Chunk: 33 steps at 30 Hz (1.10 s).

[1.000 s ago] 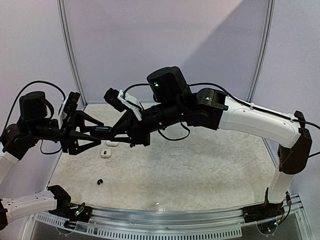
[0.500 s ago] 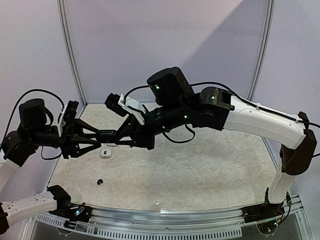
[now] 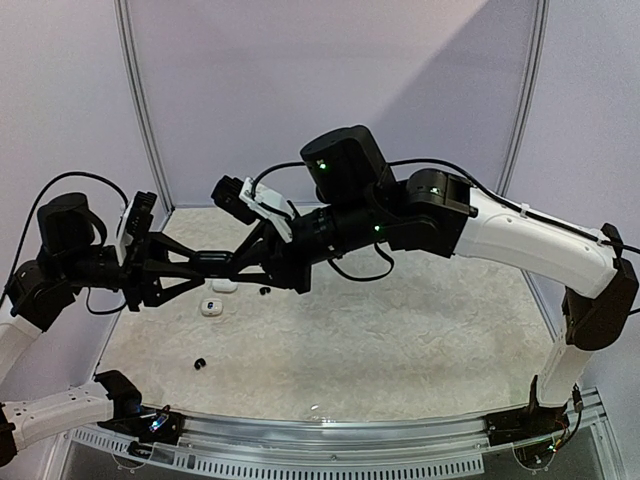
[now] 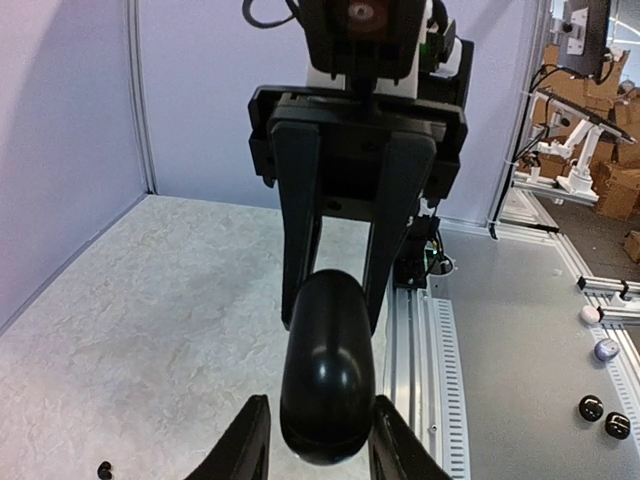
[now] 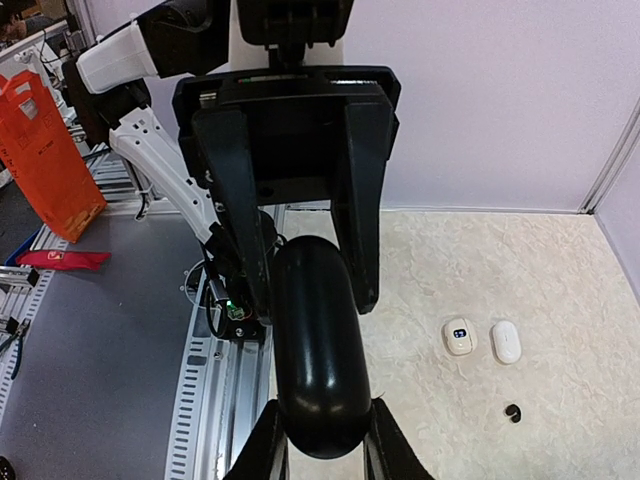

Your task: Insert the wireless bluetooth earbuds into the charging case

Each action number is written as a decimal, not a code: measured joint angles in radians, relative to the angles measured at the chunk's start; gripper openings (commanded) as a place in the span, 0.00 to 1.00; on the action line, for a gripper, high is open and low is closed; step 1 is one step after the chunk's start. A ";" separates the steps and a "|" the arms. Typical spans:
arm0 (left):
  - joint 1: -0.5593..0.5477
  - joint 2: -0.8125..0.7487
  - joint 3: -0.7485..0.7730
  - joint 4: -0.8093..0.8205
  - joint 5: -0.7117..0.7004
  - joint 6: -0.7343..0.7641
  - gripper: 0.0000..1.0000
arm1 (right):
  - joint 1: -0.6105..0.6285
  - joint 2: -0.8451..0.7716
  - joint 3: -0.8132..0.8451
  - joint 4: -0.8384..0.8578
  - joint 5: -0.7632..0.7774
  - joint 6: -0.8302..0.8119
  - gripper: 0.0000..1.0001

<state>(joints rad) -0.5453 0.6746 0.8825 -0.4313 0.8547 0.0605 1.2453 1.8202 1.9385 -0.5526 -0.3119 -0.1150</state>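
A glossy black pebble-shaped charging case (image 3: 213,258) hangs in mid-air over the table's left side, held from one end. My left gripper (image 4: 322,442) is closing around its near end (image 4: 325,370). My right gripper (image 5: 318,448) is shut on the other end (image 5: 318,350). The two grippers face each other, fingers almost meeting. Black earbuds lie loose on the mat, one near the front left (image 3: 199,363) and one under the right arm (image 3: 264,291). One black earbud also shows in the right wrist view (image 5: 513,412). No earbud is in either gripper.
Two white pebble cases (image 3: 210,307) (image 3: 224,287) lie on the mat below the held case; the right wrist view shows them side by side (image 5: 459,336) (image 5: 506,341). A metal rail (image 3: 330,430) runs along the near edge. Walls enclose the back and left.
My left gripper's fingers have partly closed from wide apart around the black case that the right gripper holds. Both arms have stayed at about the same height.
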 measured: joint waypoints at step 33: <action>-0.037 0.006 -0.056 0.152 0.007 -0.144 0.20 | 0.000 0.000 0.000 0.031 0.003 -0.002 0.00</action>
<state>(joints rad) -0.5827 0.6804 0.8268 -0.2790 0.8616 -0.0834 1.2453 1.8202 1.9388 -0.5217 -0.3088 -0.1173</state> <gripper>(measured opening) 0.292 0.207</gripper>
